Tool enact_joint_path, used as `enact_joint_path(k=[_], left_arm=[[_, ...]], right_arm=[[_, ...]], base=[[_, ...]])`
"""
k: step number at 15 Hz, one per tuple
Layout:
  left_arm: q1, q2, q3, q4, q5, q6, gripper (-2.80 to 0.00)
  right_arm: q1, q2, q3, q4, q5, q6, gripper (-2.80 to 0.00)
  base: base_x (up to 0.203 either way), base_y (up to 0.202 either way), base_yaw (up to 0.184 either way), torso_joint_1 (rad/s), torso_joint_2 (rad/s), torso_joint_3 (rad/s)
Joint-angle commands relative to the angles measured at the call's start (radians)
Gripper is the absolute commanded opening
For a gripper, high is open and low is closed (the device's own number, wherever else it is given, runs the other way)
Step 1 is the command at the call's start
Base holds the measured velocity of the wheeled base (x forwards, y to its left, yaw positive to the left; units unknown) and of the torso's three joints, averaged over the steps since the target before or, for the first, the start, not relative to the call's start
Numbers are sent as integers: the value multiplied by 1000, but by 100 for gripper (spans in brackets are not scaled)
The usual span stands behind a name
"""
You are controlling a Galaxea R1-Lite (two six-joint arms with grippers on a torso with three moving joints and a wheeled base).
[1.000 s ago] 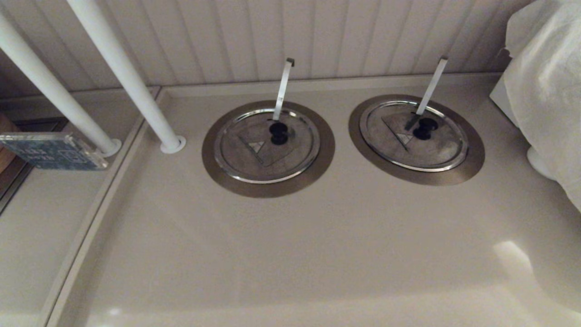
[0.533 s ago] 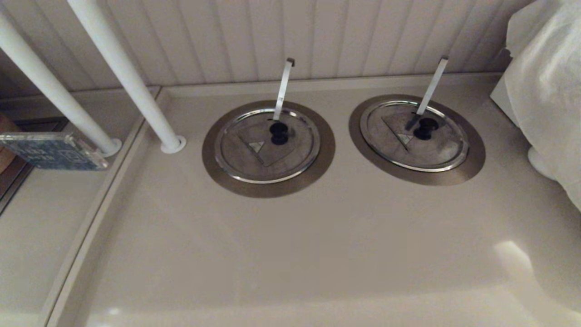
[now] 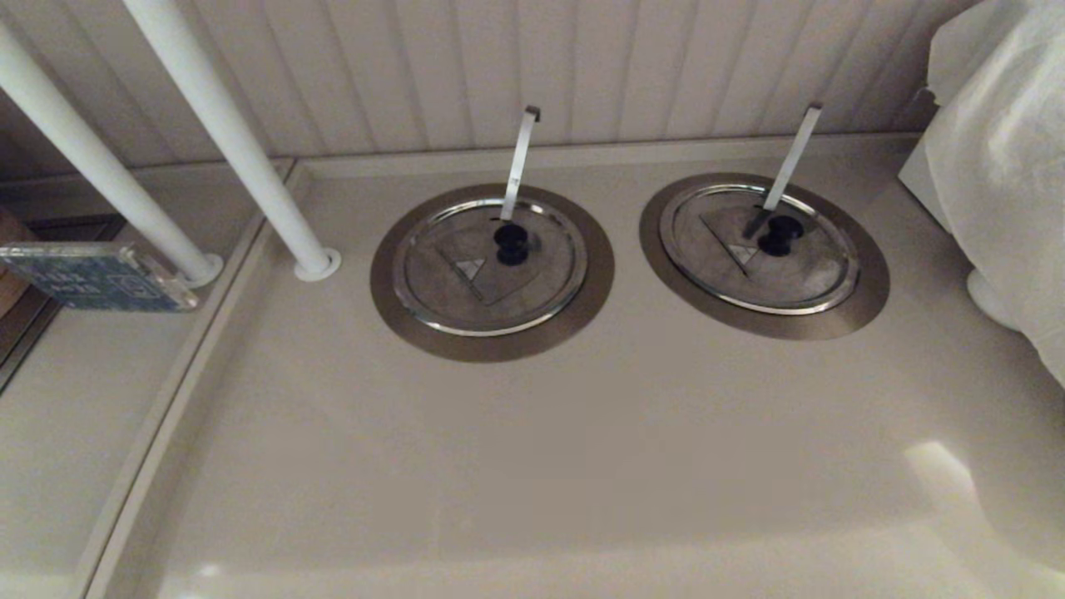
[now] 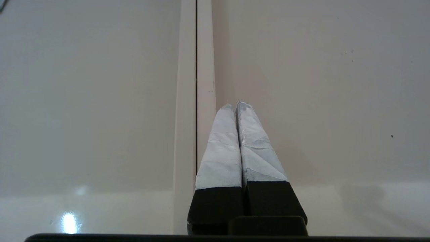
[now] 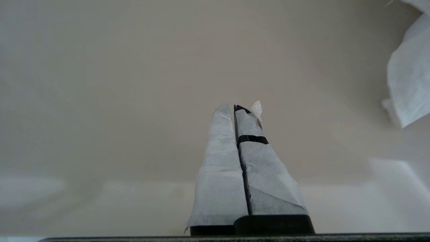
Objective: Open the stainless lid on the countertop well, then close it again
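Two alike stainless lids lie shut on the counter in the head view, and nothing shows which one is the task's. The left lid (image 3: pixel 466 287) sits in its bronze-grey ring (image 3: pixel 499 343), with a black knob (image 3: pixel 511 243) and a ladle handle (image 3: pixel 519 158) sticking up. The right lid (image 3: pixel 795 279) sits in its ring (image 3: pixel 836 323) the same way. Both wells' dark insides are hidden. Neither arm shows in the head view. My left gripper (image 4: pixel 235 104) is shut and empty over a counter seam. My right gripper (image 5: pixel 234 107) is shut and empty over bare counter.
Two slanted white poles (image 3: pixel 241 158) stand at the back left, one on each side of the counter's raised edge. A blue card (image 3: pixel 91 276) lies on the left shelf. White cloth (image 3: pixel 998 150) covers something at the right edge. A panelled wall closes the back.
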Motion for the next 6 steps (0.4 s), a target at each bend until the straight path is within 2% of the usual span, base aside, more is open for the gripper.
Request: enact_joint_path(k=[1,6], left_arm=[[0,0,0,0,0,0,-280],[0,-1,0,0,0,0,-280]], right_arm=[[1,3,3,1,0,-11,-280],[1,3,3,-1,-3,16,-280]], base=[[0,0,0,0,0,0],[0,0,0,0,0,0]])
